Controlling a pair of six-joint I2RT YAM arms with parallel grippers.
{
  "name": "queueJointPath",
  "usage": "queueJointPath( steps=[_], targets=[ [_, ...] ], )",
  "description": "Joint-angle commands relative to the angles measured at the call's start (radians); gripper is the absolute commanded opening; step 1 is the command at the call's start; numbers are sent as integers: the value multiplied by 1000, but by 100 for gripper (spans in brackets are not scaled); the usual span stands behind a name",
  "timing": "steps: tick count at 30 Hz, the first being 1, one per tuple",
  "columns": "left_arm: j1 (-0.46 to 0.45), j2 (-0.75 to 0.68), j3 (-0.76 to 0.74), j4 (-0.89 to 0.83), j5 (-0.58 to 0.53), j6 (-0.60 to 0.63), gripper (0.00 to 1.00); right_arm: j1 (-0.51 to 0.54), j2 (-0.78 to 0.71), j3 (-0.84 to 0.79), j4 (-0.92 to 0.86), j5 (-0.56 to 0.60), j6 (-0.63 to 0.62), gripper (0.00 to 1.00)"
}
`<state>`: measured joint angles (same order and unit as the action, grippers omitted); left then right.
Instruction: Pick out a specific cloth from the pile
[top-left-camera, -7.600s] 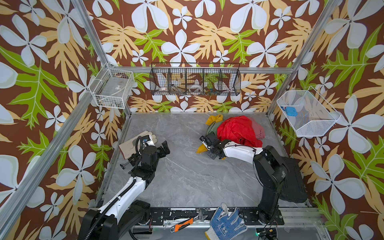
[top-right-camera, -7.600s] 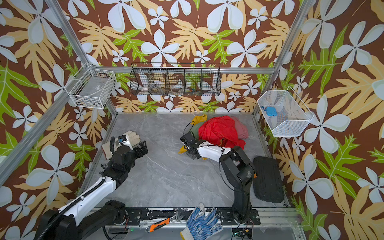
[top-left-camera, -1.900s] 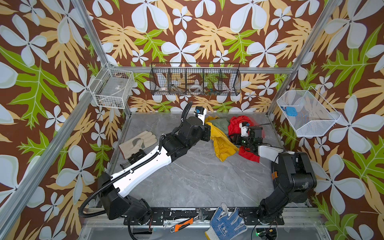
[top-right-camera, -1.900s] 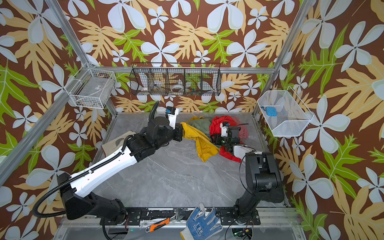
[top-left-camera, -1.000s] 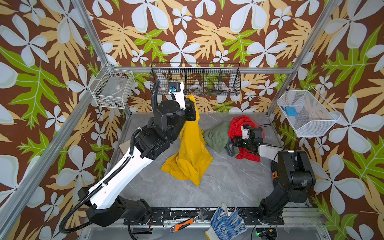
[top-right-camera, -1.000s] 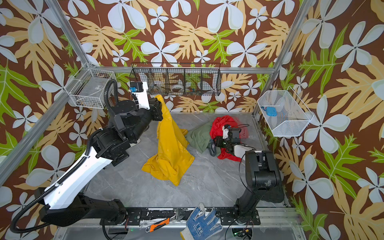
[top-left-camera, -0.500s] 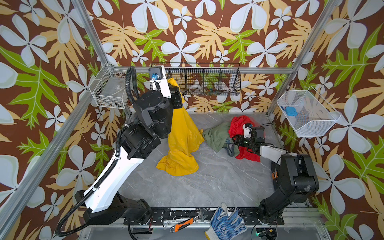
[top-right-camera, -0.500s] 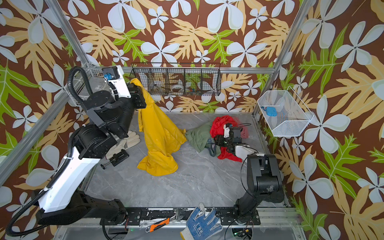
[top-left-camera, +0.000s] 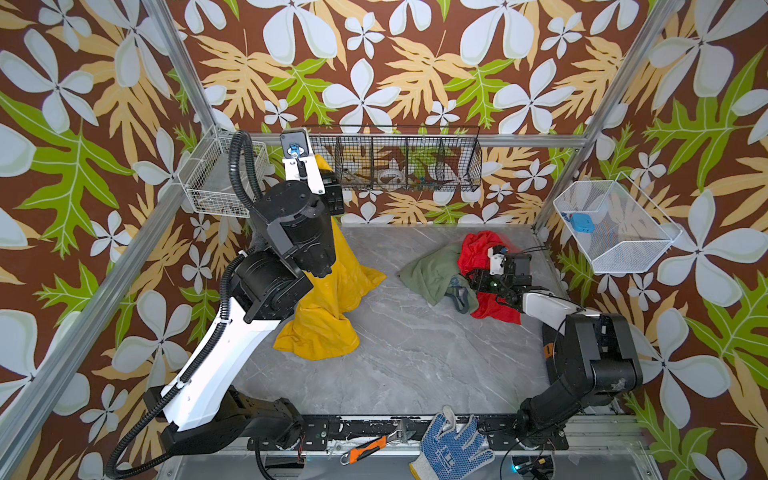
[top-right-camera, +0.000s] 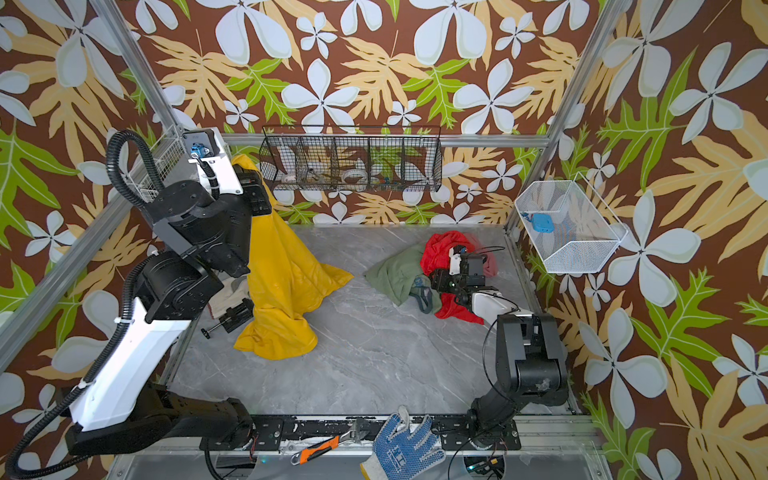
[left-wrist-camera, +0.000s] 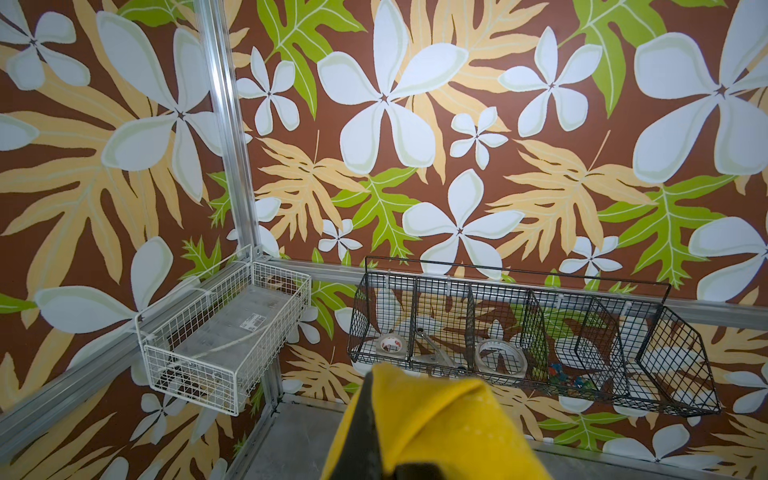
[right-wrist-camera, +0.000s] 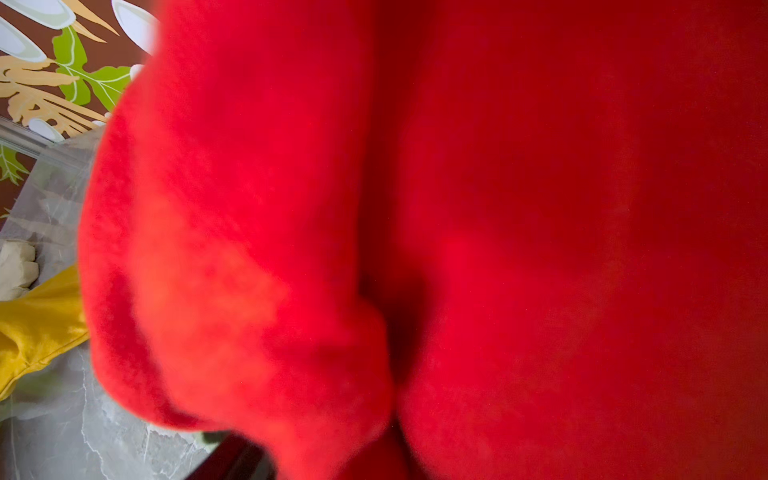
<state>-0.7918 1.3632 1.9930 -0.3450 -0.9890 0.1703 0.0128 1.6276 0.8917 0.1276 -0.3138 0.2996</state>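
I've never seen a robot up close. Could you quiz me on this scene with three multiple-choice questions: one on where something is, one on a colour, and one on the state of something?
1. Where on the table does the pile of red and green fabrics lie?
A. front left
B. back right
C. dead centre

2. What colour is the cloth that the left gripper holds up?
A. yellow
B. blue
C. white

3. How does that cloth hang?
A. wholly in the air
B. spread flat on the table
C. top held high, lower end resting on the table

Answers:
1 B: in both top views the pile sits towards the far right corner.
2 A: yellow fabric drapes down from the shut jaws.
3 C: the top is pinched up high while the lower folds bunch on the table.
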Motion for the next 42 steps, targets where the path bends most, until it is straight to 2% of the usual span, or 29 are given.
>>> queueJointPath(
  steps=[1,5,10,15,20,24,28,34,42],
  targets=[
    [3,-8,-15,38,6,-3,0,-1,-16,-5,13,19,-9,71],
    [3,-20,-63,12,44,-57,0,-1,-43,-14,21,23,2,71],
    [7,-29,-175,-6,197,-204,0,0,-83,-26,19,28,12,71],
    [39,-29,-277,56,354,-336,0,9,-126,-40,-1,38,9,71],
    [109,-75,-410,72,360,-438,0,40,-180,-50,-35,76,-19,71],
    [194,-208,-618,67,341,-564,0,47,-223,-72,-29,76,-10,71],
    [238,-354,-798,11,309,-654,0,54,-258,-72,-46,79,-18,71],
    [240,-475,-977,-120,378,-839,0,102,-275,-27,-93,98,-53,71],
    [230,-507,-1145,-270,392,-1035,0,146,-283,0,-125,116,-68,71]
  ],
)
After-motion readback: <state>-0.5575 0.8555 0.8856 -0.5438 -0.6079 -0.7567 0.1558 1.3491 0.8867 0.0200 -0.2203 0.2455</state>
